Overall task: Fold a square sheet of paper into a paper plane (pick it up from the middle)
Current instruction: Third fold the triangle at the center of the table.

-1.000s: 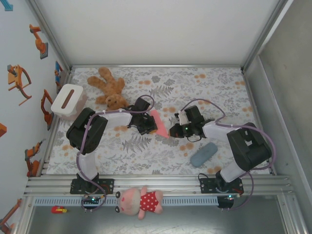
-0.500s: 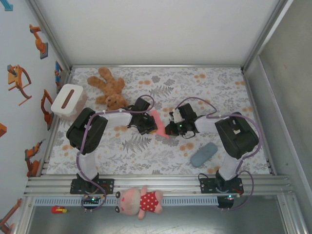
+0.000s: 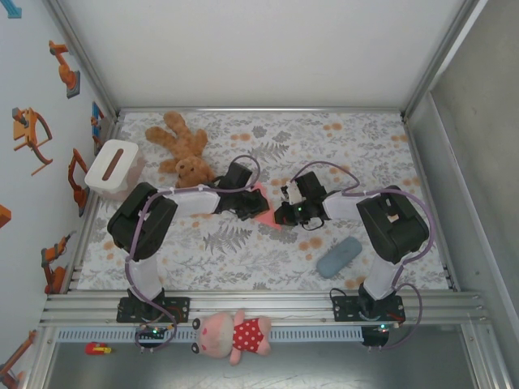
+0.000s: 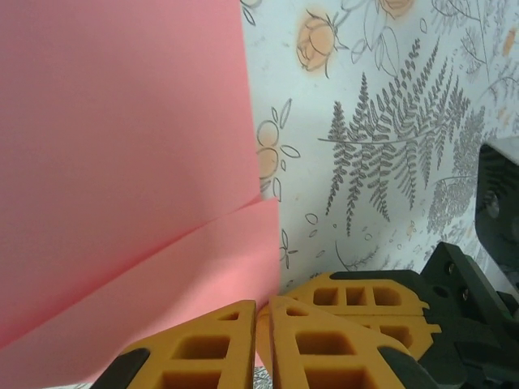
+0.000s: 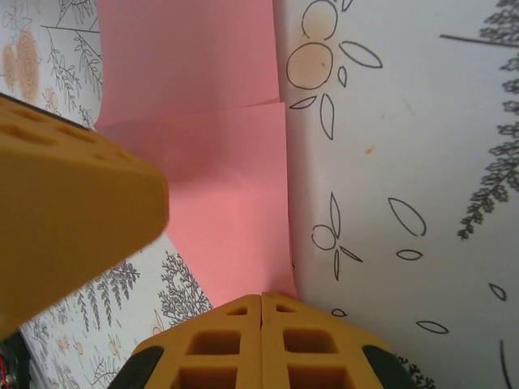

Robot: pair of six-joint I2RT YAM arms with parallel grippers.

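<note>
From above, my two wrists cover most of the sheet of paper (image 3: 264, 204). A thin pink strip shows between them, so its outline and folds are hidden there. On my left wrist camera the paper runs off the top and left edges, and the bottom edge cuts off my left fingers (image 4: 203, 352). On my right wrist camera, my right fingers (image 5: 219, 344) are likewise cut off below. A blurred orange finger (image 5: 73, 211) from my other arm blocks the left side. I cannot tell whether either pair pinches the paper.
</note>
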